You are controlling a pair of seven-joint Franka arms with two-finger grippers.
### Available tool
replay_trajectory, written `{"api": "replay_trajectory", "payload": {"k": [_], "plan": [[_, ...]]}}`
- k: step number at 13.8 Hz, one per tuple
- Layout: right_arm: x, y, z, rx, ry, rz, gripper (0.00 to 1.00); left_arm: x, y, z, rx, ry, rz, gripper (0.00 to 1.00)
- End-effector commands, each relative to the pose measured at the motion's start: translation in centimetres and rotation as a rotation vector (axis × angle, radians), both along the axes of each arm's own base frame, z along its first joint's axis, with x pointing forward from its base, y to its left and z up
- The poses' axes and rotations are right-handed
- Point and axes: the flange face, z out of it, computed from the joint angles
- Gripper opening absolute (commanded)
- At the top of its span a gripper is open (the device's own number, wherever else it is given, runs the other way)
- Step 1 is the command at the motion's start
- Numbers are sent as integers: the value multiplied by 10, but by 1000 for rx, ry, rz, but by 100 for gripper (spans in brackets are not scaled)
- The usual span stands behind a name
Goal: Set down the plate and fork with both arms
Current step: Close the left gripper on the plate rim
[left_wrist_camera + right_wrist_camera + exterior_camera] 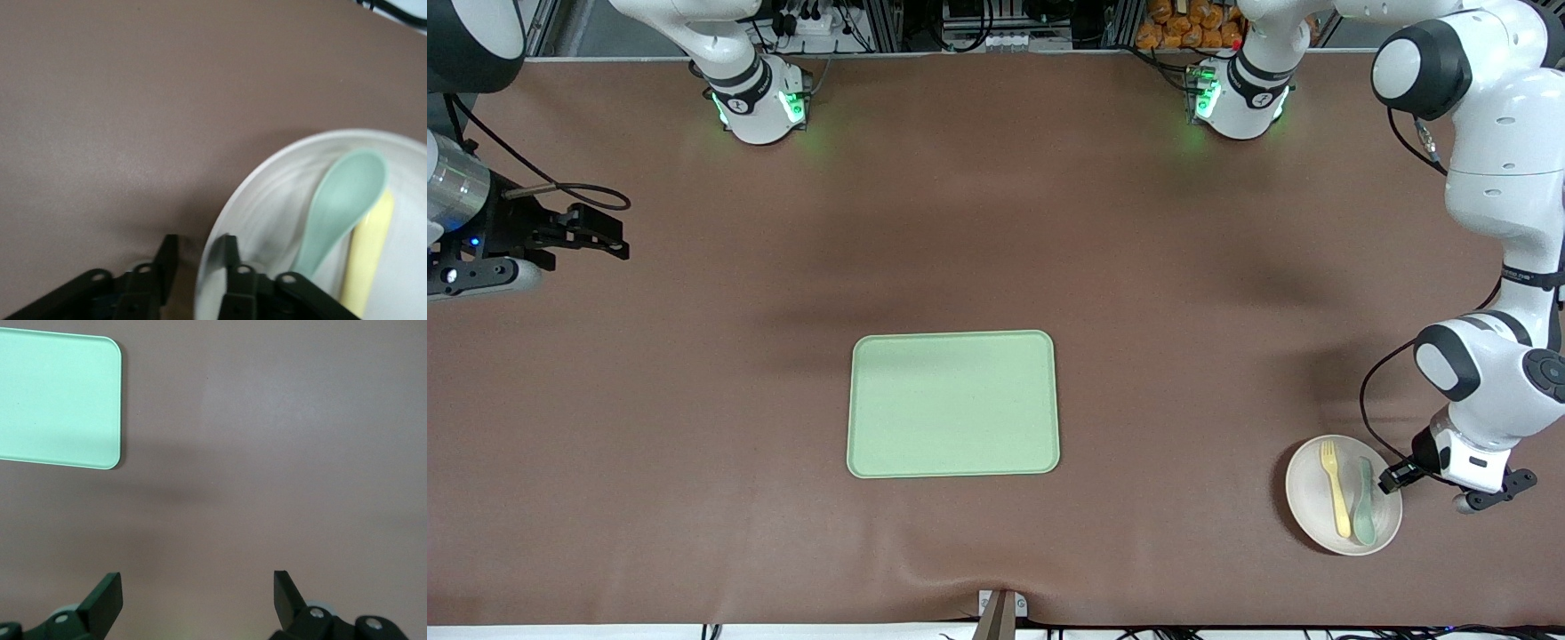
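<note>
The off-white plate (1312,508) lies near the front edge at the left arm's end of the table. On it lie the pale yellow fork (1336,489) and, beside it, a teal spoon (1363,502). My left gripper (1390,482) is down at the plate's rim. In the left wrist view the left gripper (199,250) straddles the rim of the plate (267,200), one finger inside and one outside. Its jaws are narrow, with a strip of table showing between the outer finger and the rim. The fork (367,260) and spoon (340,207) lie close by. My right gripper (618,238) waits open over bare table (198,587).
A rectangular light green tray (951,404) lies in the middle of the table, nearer the front camera than the arm bases; its corner shows in the right wrist view (60,393). Brown table mat lies between the tray and the plate.
</note>
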Motion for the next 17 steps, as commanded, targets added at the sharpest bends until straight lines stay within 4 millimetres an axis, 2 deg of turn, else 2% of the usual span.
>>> {"api": "replay_trajectory", "payload": {"k": [1,3,5,7,10,15,17], "plan": [[-1,2,4,7,-2,7,100,5,-1,-2,-11,-23,25,0],[0,3,4,9,-6,28,100,6,0,6,-14,-33,29,0],[1,6,2,6,-1,33,100,8,4,27,-31,-62,48,0],[1,6,2,5,-1,29,100,10,-7,46,-68,-84,54,0],[0,7,4,4,-1,32,100,2,-22,73,-99,-90,90,0],[0,7,0,5,16,35,100,-27,-52,109,-110,-70,74,0],[1,4,-1,5,16,26,100,-40,-58,123,-111,-67,78,0]]}}
